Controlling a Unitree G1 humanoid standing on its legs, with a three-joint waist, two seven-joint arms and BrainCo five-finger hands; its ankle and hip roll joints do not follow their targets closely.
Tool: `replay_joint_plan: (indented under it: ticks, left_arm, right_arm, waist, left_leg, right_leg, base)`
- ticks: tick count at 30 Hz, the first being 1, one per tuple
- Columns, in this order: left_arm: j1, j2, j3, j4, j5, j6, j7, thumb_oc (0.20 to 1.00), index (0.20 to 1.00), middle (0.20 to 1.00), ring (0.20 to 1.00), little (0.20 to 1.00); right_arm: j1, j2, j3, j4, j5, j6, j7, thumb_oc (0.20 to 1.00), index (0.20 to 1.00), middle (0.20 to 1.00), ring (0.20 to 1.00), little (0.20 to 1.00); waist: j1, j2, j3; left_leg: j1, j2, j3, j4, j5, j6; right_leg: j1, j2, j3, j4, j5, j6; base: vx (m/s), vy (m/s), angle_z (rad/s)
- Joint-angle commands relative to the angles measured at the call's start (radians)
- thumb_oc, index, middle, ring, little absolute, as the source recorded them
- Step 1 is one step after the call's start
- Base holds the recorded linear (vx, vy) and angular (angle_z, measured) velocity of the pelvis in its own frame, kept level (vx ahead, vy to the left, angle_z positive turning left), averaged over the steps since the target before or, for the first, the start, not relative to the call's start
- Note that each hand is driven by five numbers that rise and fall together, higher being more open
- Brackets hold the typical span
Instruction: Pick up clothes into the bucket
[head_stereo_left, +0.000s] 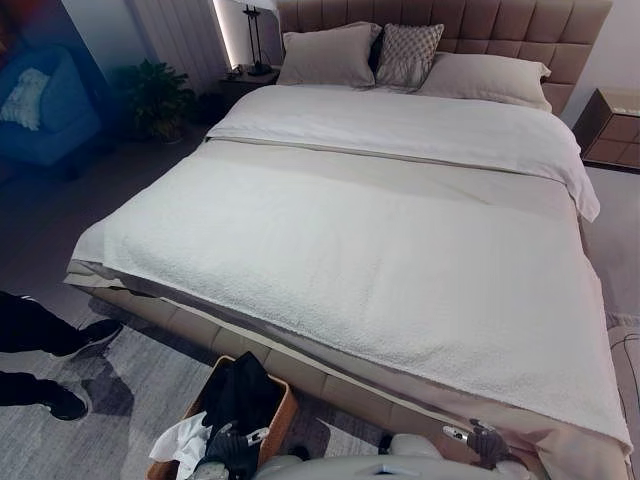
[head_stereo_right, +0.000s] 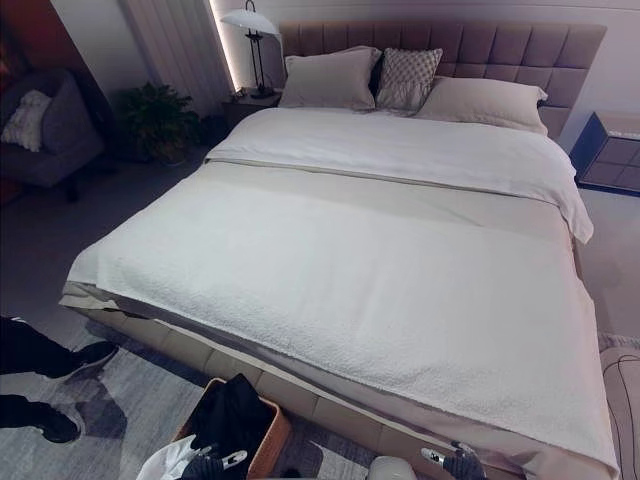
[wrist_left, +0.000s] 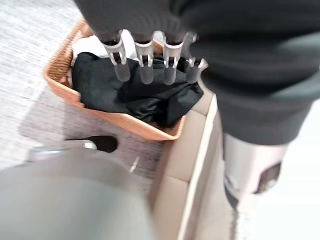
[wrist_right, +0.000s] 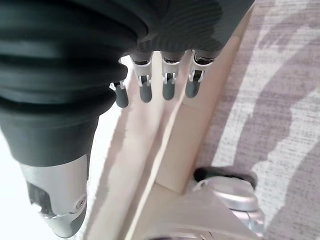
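Two clothes (wrist_left: 135, 95) in basket (wrist_left: 60, 75) below left hand (wrist_left: 150, 60).

Big bed (head_stereo_left: 380, 250) with white cover, tufted headboard (head_stereo_left: 470, 20), three pillows (head_stereo_left: 410, 55). Lamp (head_stereo_right: 250, 30) on nightstand, plant (head_stereo_left: 160, 95), blue armchair (head_stereo_left: 45, 105) at left. Grey patterned carpet (head_stereo_left: 120, 400). Dresser (head_stereo_left: 612, 125) at right.
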Motion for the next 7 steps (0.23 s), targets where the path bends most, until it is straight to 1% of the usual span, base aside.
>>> replay_joint_plan:
  ticks: [1, 7]
  left_arm:
    - [-0.027, 0.01, -0.022, -0.03, 0.056, -0.011, -0.027, 1.0, 1.0, 1.0, 1.0, 1.0]
    - [-0.033, 0.003, -0.017, -0.032, 0.029, -0.012, -0.025, 1.0, 1.0, 1.0, 1.0, 1.0]
  right_arm:
    - [-0.055, 0.0, 0.038, 0.015, -0.046, 0.003, 0.016, 1.0, 1.0, 1.0, 1.0, 1.0]
    - [-0.061, 0.01, 0.067, 0.008, -0.072, 0.005, 0.019, 1.0, 1.0, 1.0, 1.0, 1.0]
  waist:
    - [0.006, -0.055, 0.022]
    - [0.011, -0.063, 0.019]
  left_leg:
    - [-0.004, -0.043, -0.008, 0.044, -0.04, -0.023]
    - [0.0, -0.044, -0.013, 0.038, -0.039, -0.022]
  right_leg:
    - [0.197, -0.03, -0.003, -0.272, 0.08, 0.073]
    - [0.205, -0.031, -0.005, -0.281, 0.085, 0.074]
  base:
    - [0.0, 0.0, 0.0]
    - [0.0, 0.0, 0.0]
